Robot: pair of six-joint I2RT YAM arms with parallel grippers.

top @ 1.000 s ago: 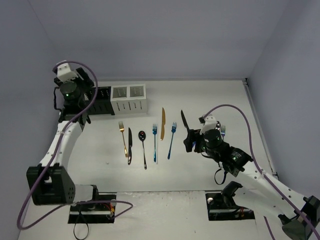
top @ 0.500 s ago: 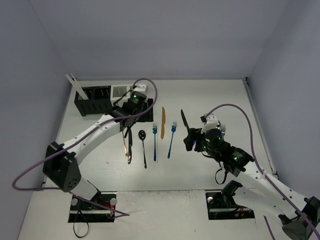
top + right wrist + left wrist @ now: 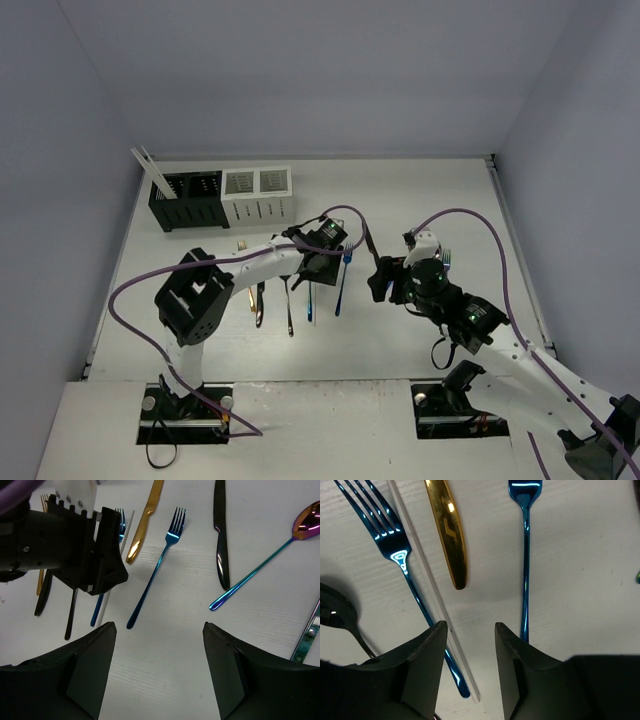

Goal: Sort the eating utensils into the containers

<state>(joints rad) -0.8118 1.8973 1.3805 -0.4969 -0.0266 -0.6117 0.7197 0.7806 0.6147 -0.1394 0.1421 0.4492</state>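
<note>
1. Utensils are lying mostly unsorted on the table; only chopsticks are standing in the black caddy.
2. We are hovering the left gripper and right gripper above, fingers spread, holding nothing.

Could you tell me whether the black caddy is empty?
Not empty: pale chopsticks stand tilted in the black caddy, at its left end.
</note>
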